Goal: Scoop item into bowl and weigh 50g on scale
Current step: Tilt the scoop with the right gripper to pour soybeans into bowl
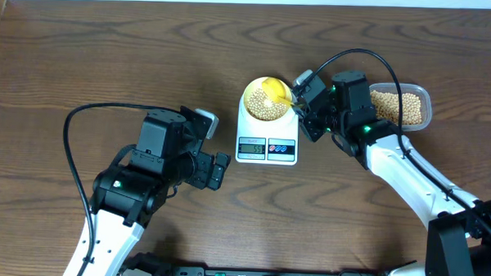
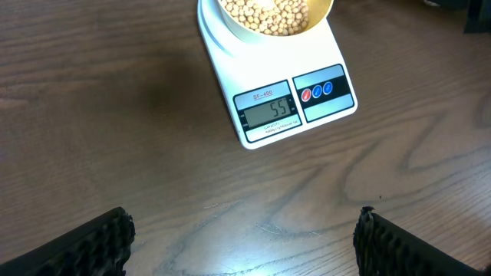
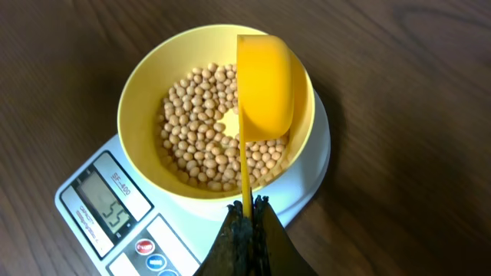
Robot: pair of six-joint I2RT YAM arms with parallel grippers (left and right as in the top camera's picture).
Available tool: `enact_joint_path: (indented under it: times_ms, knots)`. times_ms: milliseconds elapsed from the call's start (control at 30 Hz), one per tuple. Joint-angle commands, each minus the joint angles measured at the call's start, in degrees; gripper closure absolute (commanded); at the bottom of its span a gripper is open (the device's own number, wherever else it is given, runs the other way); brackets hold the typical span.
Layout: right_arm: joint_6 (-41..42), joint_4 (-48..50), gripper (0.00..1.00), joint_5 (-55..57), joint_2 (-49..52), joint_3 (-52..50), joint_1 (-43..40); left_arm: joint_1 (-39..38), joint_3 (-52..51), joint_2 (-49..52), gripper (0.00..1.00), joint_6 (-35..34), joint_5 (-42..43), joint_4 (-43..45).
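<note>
The white scale (image 1: 266, 145) stands mid-table with the pale-yellow bowl (image 1: 249, 95) on its platform. The bowl holds tan beans (image 1: 263, 106); they also show in the right wrist view (image 3: 192, 138). The display (image 2: 266, 113) reads 55. My right gripper (image 3: 249, 205) is shut on the handle of a yellow scoop (image 3: 265, 84), held turned on its side over the bowl (image 3: 142, 115); no beans show in it. My left gripper (image 2: 244, 238) is open and empty, high over the table in front of the scale (image 2: 322, 115).
A clear plastic container (image 1: 421, 99) with more beans (image 1: 396, 108) sits at the right, behind my right arm. Black cables loop from both arms. A black bar runs along the table's front edge.
</note>
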Motion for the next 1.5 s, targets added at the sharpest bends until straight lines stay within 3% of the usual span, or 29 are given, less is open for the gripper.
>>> enact_joint_path:
  times_ms: [0,933,1467]
  knots:
    - [-1.51,-0.42,0.99,-0.11,-0.24,0.11,0.28,-0.13,-0.13,-0.04,0.07,0.11,-0.59,0.09]
    - [-7.26,-3.04,0.99,-1.49,-0.24,0.11,2.91,-0.13,-0.13,-0.04,0.06,0.11,-0.59,0.09]
    - [-0.11,-2.99,0.99,-6.45,-0.24,0.11,2.73,-0.13,-0.13,-0.04,0.06,0.11,-0.59,0.09]
